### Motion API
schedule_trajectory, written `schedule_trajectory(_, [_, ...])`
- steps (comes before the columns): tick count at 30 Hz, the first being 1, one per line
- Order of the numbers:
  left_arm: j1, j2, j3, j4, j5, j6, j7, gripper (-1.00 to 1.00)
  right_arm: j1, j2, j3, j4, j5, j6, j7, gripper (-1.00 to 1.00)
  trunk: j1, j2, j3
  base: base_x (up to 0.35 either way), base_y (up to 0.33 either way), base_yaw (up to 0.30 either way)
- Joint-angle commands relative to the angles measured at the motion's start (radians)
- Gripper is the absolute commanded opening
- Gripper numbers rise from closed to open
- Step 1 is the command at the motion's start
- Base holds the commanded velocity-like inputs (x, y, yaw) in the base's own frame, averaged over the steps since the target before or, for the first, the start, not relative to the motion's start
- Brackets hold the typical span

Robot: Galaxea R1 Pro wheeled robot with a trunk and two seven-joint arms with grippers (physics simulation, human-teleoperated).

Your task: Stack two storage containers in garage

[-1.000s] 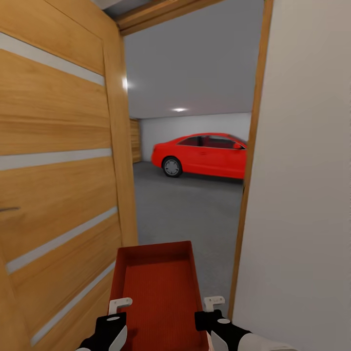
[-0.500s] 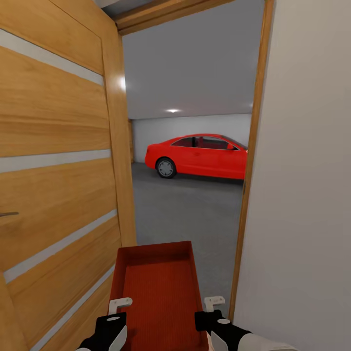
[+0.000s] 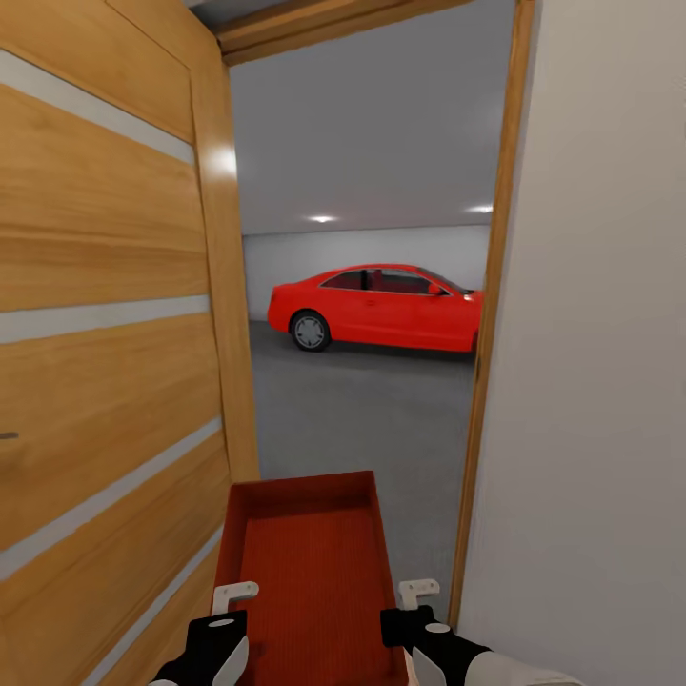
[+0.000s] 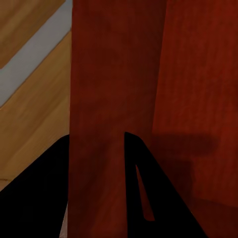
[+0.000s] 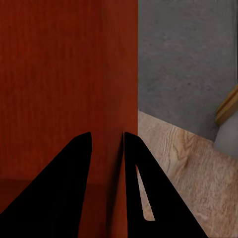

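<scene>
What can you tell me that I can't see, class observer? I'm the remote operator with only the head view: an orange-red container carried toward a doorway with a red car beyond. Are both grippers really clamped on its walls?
Observer: Yes. In the left wrist view the left gripper has a finger on each side of the storage container's left wall.
Operator: And the right?
Observer: Likewise: the right gripper straddles the right wall, one finger inside, one outside.
Operator: What floor lies under the container?
Observer: The right wrist view shows light wood planks just below, meeting the grey concrete floor ahead.
Operator: How near is the door?
Observer: The left wrist view shows the wooden door right beside the left wall.
</scene>
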Motion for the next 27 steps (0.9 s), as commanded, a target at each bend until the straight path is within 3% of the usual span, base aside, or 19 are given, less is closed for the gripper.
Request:
schedule_trajectory(1, [0.001,0.002,-0.006,0.0,0.041,0.004,-0.012,-1.0,-0.003,0.001,-0.041,-0.06,0.021,-0.007,0.025,-1.0,0.0,-0.001,0.0,0.163,0.263,-0.237])
schedule_trajectory(14, [0.001,0.0,-0.006,0.0,0.041,0.004,-0.012,-1.0,-0.002,0.001,-0.041,-0.06,0.021,-0.007,0.026,-1.0,0.0,-0.001,0.013,0.029,0.057,-0.238])
schedule_trajectory(27, [0.001,0.0,-0.006,0.0,0.041,0.004,-0.012,-1.0,-0.002,0.002,-0.041,-0.06,0.021,-0.007,0.025,-1.0,0.0,-0.001,0.021,0.024,0.287,-0.187])
